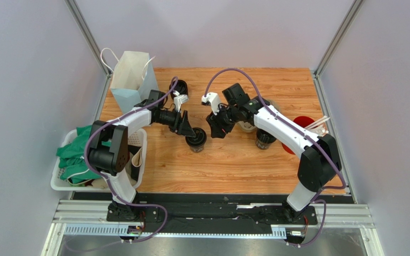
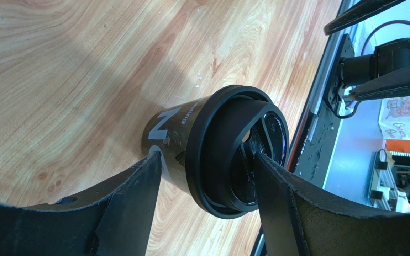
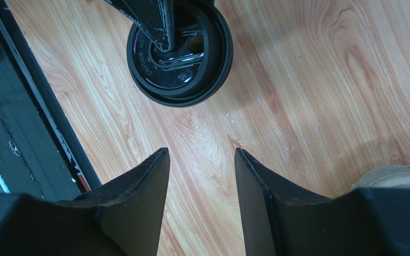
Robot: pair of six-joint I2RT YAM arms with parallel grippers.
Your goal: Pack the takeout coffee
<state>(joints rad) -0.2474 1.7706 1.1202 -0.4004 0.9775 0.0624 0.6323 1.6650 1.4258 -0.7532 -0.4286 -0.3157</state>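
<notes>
One takeout coffee (image 1: 196,140) stood upright mid-worktop (image 1: 234,165), long axis vertical, lid up, my left claw (image 2: 206,157) was open at its lid, not clamped on it, right claw (image 3: 200,154) apart, empty, nearby

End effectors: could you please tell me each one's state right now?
Left end effector: open at the takeout coffee's lid, holding nothing.
Right end effector: open, holding nothing.
</notes>
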